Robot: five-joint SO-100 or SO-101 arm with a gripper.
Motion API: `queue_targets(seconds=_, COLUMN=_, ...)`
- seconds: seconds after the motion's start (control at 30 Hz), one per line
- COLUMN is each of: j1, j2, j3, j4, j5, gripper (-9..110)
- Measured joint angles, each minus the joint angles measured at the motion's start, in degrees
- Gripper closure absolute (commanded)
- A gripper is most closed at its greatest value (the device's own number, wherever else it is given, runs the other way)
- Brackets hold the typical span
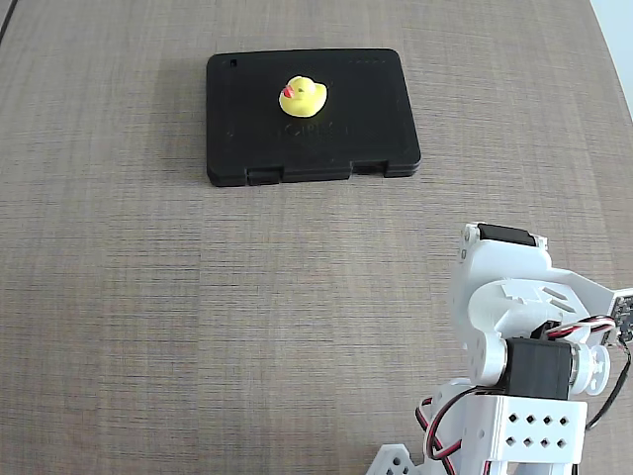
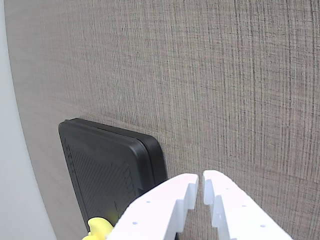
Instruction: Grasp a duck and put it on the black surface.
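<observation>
A small yellow duck (image 1: 302, 97) with a red-orange beak stands upright on the flat black case (image 1: 376, 109), near its middle, at the far side of the table. In the wrist view the black case (image 2: 100, 165) lies at lower left, and a sliver of the duck (image 2: 100, 229) shows at the bottom edge beside a finger. My gripper (image 2: 200, 181) shows its two white fingers with tips almost touching and nothing between them. The arm (image 1: 514, 327) is folded back at the lower right of the fixed view, well away from the case.
The table (image 1: 148, 297) is a grey-brown woven-texture surface. A pale edge (image 2: 15, 150) runs along the left of the wrist view. Red and black wires (image 1: 440, 430) hang by the arm's base.
</observation>
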Motion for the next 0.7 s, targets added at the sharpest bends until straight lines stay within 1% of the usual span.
queue_targets(seconds=0.23, j1=0.00, j2=0.00, j3=0.00, j4=2.99, j5=0.00, gripper=102)
queue_targets(seconds=0.7, j1=0.00, j2=0.00, j3=0.00, j4=3.16, j5=-0.53, gripper=101)
